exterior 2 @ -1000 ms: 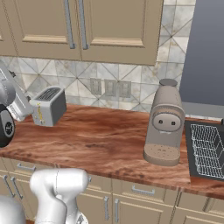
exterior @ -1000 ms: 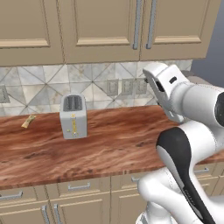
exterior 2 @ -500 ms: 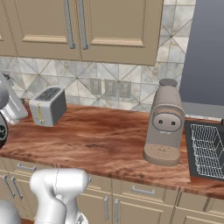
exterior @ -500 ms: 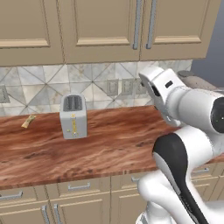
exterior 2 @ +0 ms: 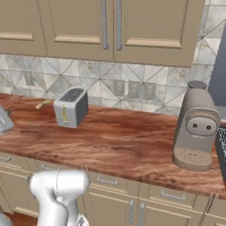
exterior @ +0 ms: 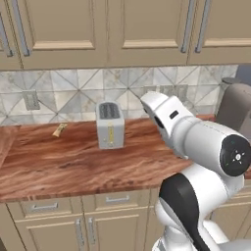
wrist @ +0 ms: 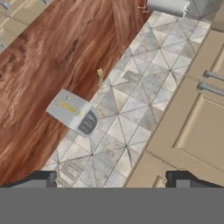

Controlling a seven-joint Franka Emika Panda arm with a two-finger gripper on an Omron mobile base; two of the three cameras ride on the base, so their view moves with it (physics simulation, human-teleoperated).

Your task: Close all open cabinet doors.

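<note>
With jaws spread wide and gripping nothing, gripper [wrist: 111, 177] points at tiled backsplash [wrist: 131, 100]. Cabinet doors [wrist: 192, 131] just ahead to the right; toaster [wrist: 73, 113] ahead left on countertop [wrist: 52, 57].

Glossy white rounded arm [exterior: 196, 142] with black joint rings and caps.

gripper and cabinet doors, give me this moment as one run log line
gripper: open, holding nothing | cabinet doors: those in view shut | toaster: upright on counter | arm: raised over counter
</note>
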